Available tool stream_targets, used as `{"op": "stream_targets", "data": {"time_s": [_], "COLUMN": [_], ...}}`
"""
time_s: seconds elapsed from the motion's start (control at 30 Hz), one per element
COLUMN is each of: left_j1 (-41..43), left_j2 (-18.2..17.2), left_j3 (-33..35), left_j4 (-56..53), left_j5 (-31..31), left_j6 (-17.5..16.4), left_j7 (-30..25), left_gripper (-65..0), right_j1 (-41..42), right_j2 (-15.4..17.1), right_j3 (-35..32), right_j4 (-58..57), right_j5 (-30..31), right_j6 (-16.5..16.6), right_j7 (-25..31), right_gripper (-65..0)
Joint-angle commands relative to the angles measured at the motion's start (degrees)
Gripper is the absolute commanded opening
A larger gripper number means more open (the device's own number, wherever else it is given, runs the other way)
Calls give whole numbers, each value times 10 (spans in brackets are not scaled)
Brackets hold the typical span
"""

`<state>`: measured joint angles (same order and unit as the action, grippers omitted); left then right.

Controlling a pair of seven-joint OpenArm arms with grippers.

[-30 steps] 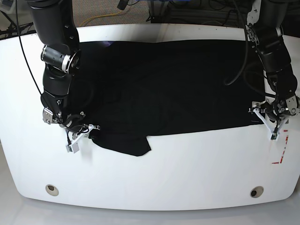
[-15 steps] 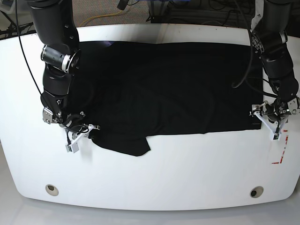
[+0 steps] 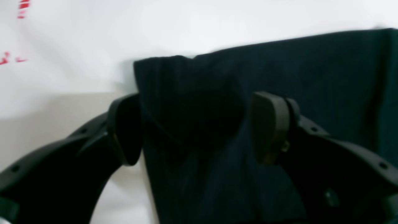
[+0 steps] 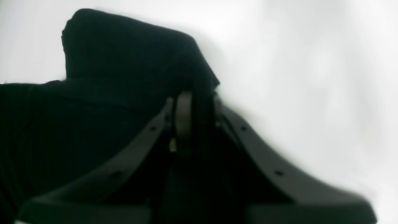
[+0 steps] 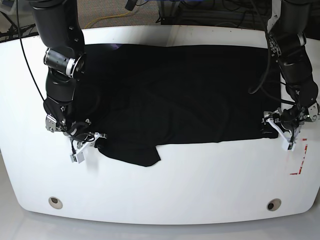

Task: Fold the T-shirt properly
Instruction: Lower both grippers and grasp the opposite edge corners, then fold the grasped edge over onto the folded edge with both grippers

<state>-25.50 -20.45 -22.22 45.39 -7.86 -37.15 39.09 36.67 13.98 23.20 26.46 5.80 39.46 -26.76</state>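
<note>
The black T-shirt [image 5: 175, 95] lies spread across the white table [image 5: 200, 175], showing only plain black; no print is visible. One flap [image 5: 135, 152] sticks out over the near edge at the left. My right gripper [image 5: 92, 140] is shut on the shirt's near left corner; the right wrist view shows cloth [image 4: 124, 62] pinched between its pads [image 4: 183, 121]. My left gripper [image 5: 280, 131] is at the shirt's near right corner. In the left wrist view it [image 3: 196, 127] is open, its fingers [image 3: 269, 124] on either side of the cloth corner [image 3: 279, 62].
Red tape marks [image 5: 300, 167] lie on the table to the right of the shirt and also show in the left wrist view [image 3: 21, 6]. Two round holes [image 5: 55, 202] [image 5: 273, 204] sit near the table's front edge. Cables lie on the floor behind the table.
My left gripper has moved a little left and up onto the shirt's near right corner. The shirt's right side has shifted slightly. My right gripper has stayed in place.
</note>
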Motion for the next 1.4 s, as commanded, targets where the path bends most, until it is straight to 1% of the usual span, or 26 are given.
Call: {"op": "stream_targets", "data": {"time_s": [0.0,0.2,0.4,0.5,0.73,0.8,0.9,0.97,1.03,1.07,1.13,1.3,1.37], "left_j1": [-11,-11,-12,-12,-44,-51,-54,-55,-55,-55,-55,-56,-56], "left_j2": [-18,-17,-17,-16,-16,-16,-16,-16,-16,-16,-16,-16,-16], "left_j3": [2,1,2,2,0,-1,3,3,4,4,4,1,1], "left_j4": [5,4,3,0,-68,-76,-76,-76,-76,-76,-76,-74,-59], "left_j5": [-19,-25,-53,-55,-56,-56,-53,-53,-53,-53,-53,-56,-56], "left_j6": [8,10,10,10,10,10,10,11,15,21,28,13,12], "left_j7": [2,2,2,2,-2,-3,-3,-5,-15,-20,-27,-27,-27], "left_gripper": [-175,-174,-174,-174,-187,-228,-379,-500,-599,-626,-644,-649,-650], "right_j1": [18,18,18,18,18,18,18,18,19,20,22,39,43], "right_j2": [7,7,7,7,7,7,7,7,7,7,7,8,18], "right_j3": [1,1,1,1,1,1,1,1,1,1,0,0,0], "right_j4": [8,8,8,8,8,8,8,8,8,8,8,8,9], "right_j5": [6,6,6,6,6,6,6,6,6,6,6,6,6], "right_j6": [5,5,5,5,5,5,5,5,5,5,5,5,5], "right_j7": [7,7,7,7,7,7,7,7,7,7,7,5,-7], "right_gripper": [-571,-571,-571,-571,-571,-574,-575,-577,-577,-577,-577,-577,-577]}}
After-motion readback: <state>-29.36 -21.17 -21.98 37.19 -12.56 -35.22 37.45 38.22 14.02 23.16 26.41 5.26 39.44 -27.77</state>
